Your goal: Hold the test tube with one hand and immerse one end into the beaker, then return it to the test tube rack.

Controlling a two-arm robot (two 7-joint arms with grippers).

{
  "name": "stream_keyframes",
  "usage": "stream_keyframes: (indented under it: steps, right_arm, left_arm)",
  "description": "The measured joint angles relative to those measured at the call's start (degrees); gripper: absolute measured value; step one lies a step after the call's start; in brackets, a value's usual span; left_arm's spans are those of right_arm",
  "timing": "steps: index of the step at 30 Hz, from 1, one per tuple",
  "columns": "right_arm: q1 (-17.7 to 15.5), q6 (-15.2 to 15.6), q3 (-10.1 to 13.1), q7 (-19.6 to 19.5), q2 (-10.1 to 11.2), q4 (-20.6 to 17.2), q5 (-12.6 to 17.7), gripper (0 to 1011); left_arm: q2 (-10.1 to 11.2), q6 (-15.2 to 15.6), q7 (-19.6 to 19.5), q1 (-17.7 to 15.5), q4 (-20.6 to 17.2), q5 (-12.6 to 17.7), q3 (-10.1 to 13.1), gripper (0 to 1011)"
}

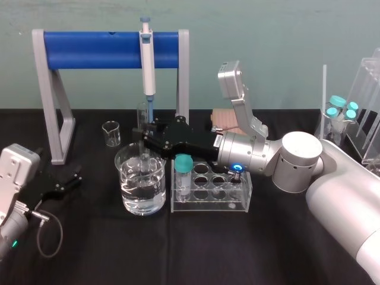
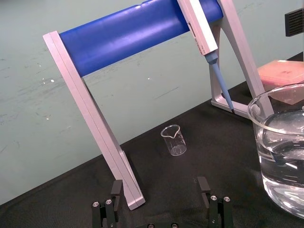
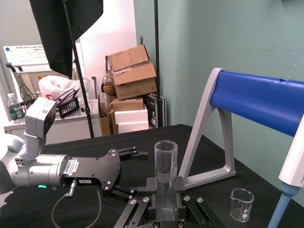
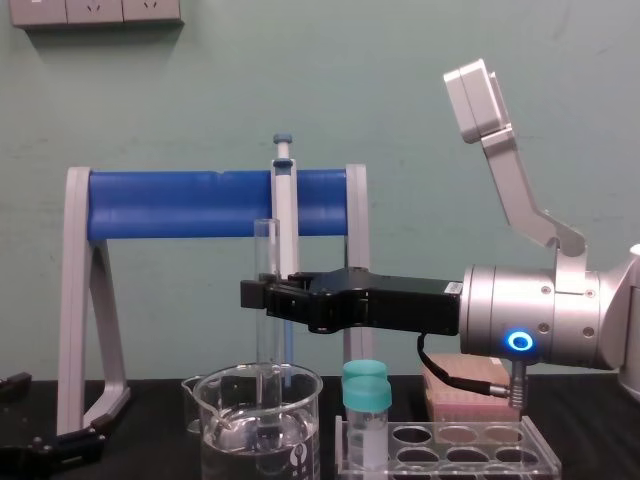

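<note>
My right gripper (image 1: pixel 142 136) is shut on the test tube (image 4: pixel 265 260), a long clear glass tube held upright. The tube's lower end reaches down inside the beaker (image 1: pixel 127 178), a wide glass beaker partly filled with water, and dips into that water (image 4: pixel 262 425). The right wrist view shows the test tube (image 3: pixel 166 166) clamped between the black fingers (image 3: pixel 178 185). The clear test tube rack (image 1: pixel 237 199) stands just right of the beaker. My left gripper (image 1: pixel 66 180) rests open on the table to the beaker's left, with nothing between its fingers (image 2: pixel 116 190).
A grey stand with a blue bar (image 1: pixel 107 50) carries a pipette (image 1: pixel 146 65) right behind the beaker. A small beaker (image 1: pixel 111 133) sits under the bar. Two teal-capped vials stand in the rack. A pink box (image 1: pixel 228 122) and a holder with teal-capped vials (image 1: pixel 341 110) lie behind.
</note>
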Motion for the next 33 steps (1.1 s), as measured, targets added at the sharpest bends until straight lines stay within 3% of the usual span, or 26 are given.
stream_keyframes:
  steps: [33]
  right_arm:
    - [0.1,0.0,-0.1,0.1,0.0,0.3,0.2,225]
  left_arm:
    - [0.0,0.0,0.0,0.0,0.0,0.0,0.0,1000]
